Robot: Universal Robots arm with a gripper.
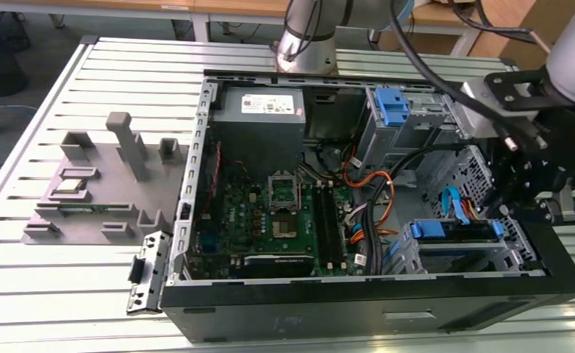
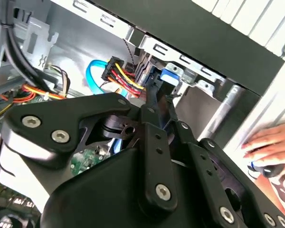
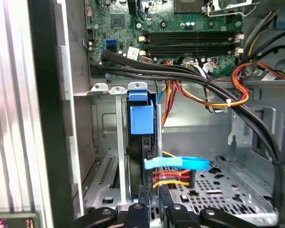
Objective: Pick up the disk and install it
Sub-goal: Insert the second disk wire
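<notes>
The disk (image 3: pixel 141 142) stands on edge in the drive cage (image 3: pixel 107 142) at the computer case's (image 1: pixel 366 309) front corner — blue rails showing. The end effector (image 3: pixel 152 197) sits just behind it, fingers narrowed about its rear edge — actual contact I cannot tell. A hand (image 2: pixel 273 145) rests outside the case.

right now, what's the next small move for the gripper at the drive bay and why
Probably a short, slow move away from the disk. In the first wrist view the disk already stands edge-on in the drive bay, the gripper is lined up with it, and a blue cable crosses close by.
</notes>
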